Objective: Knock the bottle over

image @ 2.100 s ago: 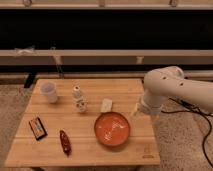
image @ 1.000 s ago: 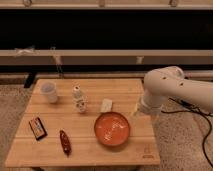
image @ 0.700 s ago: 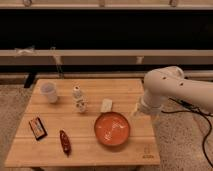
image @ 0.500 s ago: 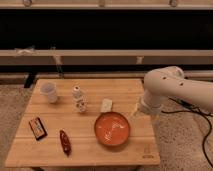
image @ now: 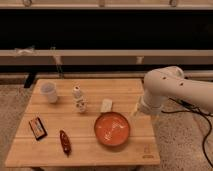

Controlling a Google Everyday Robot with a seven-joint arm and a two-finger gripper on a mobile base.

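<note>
The bottle (image: 78, 99) stands upright on the wooden table (image: 85, 145), left of centre; it is slim and whitish with a rounded cap and a dark-patterned lower label. My white arm comes in from the right, and the gripper (image: 134, 111) hangs at its lower end over the table's right part, beside the orange bowl (image: 112, 128). The gripper is well to the right of the bottle and apart from it.
A white cup (image: 49, 92) stands at the back left. A small white block (image: 106, 105) lies near the middle. A dark rectangular packet (image: 37, 127) and a reddish-brown oblong item (image: 65, 142) lie at the front left. Black cables run on the floor at right.
</note>
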